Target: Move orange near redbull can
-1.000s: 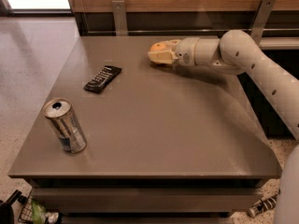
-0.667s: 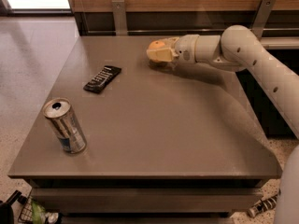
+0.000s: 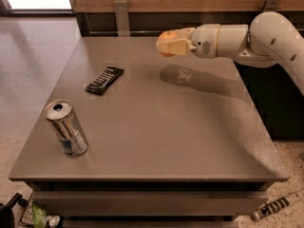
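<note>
The orange point(image 3: 164, 38) is held between the cream fingers of my gripper point(image 3: 167, 43), which is shut on it and lifted above the far middle of the grey table point(image 3: 161, 127); its shadow falls on the tabletop below. The white arm reaches in from the right. The redbull can point(image 3: 66, 127), silver with blue patches, stands upright near the table's front left corner, far from the gripper.
A flat black remote-like bar point(image 3: 104, 80) lies on the table's left side between gripper and can. A wooden wall with metal brackets runs behind the table. The floor shows at left, with small items under the table's front edge.
My gripper has lifted the orange off the tabletop and carried it a little to the right. The can and the black bar have not moved.
</note>
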Available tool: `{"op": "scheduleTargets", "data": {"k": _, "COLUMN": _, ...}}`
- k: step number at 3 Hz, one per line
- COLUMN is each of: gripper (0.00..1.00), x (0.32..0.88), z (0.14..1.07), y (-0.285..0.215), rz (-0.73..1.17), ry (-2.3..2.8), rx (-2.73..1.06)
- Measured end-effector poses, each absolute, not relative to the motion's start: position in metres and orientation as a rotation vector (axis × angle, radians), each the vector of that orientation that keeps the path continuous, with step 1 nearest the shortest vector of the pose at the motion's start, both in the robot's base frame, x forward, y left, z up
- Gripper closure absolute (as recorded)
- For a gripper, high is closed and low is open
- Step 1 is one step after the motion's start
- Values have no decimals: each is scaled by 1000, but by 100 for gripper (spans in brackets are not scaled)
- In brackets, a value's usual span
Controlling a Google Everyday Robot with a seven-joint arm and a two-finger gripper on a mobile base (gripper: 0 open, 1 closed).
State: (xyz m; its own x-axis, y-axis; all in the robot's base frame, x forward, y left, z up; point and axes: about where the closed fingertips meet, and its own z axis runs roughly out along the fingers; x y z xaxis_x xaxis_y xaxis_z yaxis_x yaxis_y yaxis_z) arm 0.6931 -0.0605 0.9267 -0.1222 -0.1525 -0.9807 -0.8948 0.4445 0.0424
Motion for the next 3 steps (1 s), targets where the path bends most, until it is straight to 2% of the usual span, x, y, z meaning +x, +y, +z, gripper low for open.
{"op": "scheduleTargets", "data": {"k": 2, "gripper": 100, "x": 618, "z": 959, "y": -64, "rz": 873, "ry": 1530, "rx": -924}}
{"op": "scheduleTargets", "data": {"k": 3, "gripper": 100, "x": 549, "z": 937, "y": -36, "rz": 894, "ry": 1509, "rx": -946}}
